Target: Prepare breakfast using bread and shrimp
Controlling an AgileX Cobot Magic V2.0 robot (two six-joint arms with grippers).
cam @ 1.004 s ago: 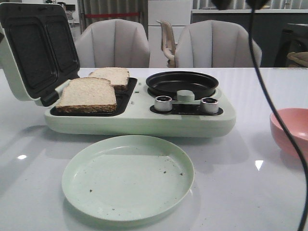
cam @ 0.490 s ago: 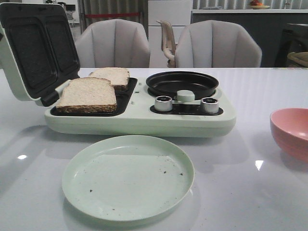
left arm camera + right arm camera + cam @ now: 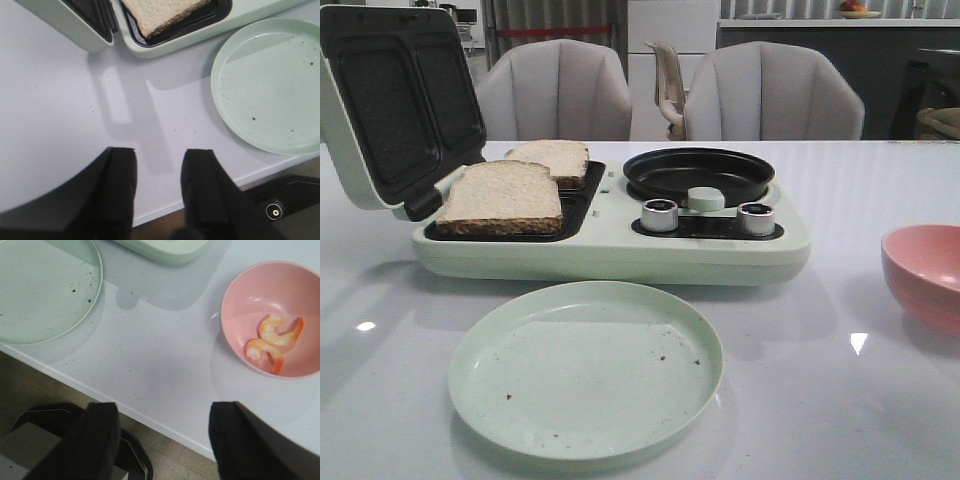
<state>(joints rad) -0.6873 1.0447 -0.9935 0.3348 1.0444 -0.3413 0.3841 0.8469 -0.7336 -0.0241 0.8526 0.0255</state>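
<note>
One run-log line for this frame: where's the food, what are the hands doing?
bread: on open sandwich maker | shrimp: in pink bowl | plate: bare | left hand: open, holding nothing | right hand: open, holding nothing

You are looking at two slices of bread [image 3: 502, 196] [image 3: 553, 160] lying in one breakfast maker [image 3: 610, 245], which is carrying one round black pan [image 3: 698, 173] and two silver knobs [image 3: 660, 214] [image 3: 756, 218]. One pale green plate [image 3: 586, 368] and one pink bowl [image 3: 274, 319] are sitting on the table, and the bowl is holding two shrimp [image 3: 279, 331] [image 3: 264, 352]. Two grey chairs [image 3: 555, 90] [image 3: 775, 92] are standing behind.
</note>
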